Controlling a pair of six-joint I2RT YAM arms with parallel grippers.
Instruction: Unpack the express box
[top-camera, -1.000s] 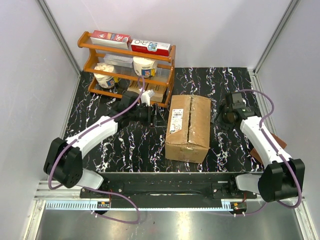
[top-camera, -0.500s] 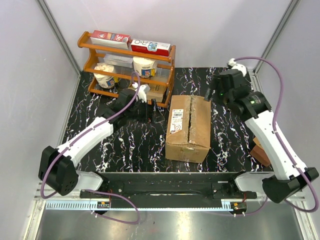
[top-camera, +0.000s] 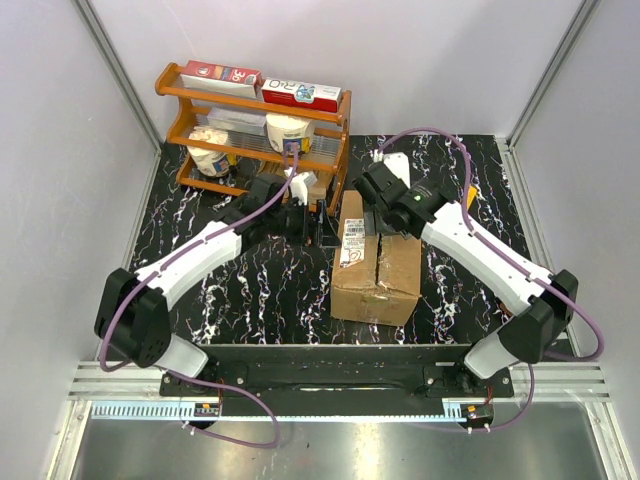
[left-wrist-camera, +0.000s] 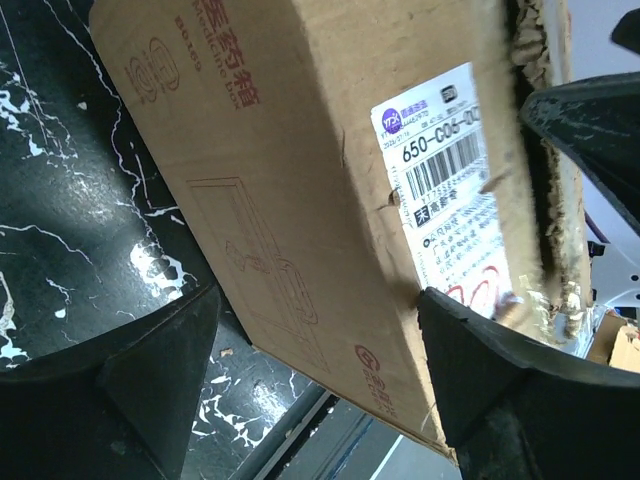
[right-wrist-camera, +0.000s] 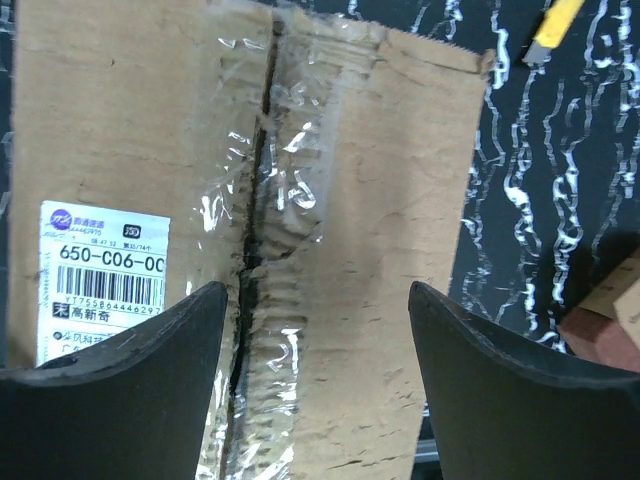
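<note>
The express box (top-camera: 378, 262), a brown carton with a white label (top-camera: 352, 238) and a split taped seam, lies mid-table with its flaps down. My left gripper (top-camera: 320, 222) is open at the box's far left top edge. In the left wrist view it (left-wrist-camera: 318, 300) straddles that edge, one finger (left-wrist-camera: 150, 380) beside the side wall and the other (left-wrist-camera: 500, 380) against the top by the label (left-wrist-camera: 450, 190). My right gripper (top-camera: 377, 203) hangs open over the box's far end. In the right wrist view it (right-wrist-camera: 315, 350) spans the taped seam (right-wrist-camera: 265, 260) with nothing held.
An orange wooden rack (top-camera: 250, 130) with red-and-white boxes and tubs stands at the back left, close behind my left gripper. A yellow utility knife (right-wrist-camera: 555, 25) lies on the black marbled table (top-camera: 260, 290) right of the box. A small tan carton (right-wrist-camera: 615, 310) sits further right.
My right arm has swung from the table's right side to above the box's far end. My left gripper has stayed at the box's top edge. Both jaws have widened.
</note>
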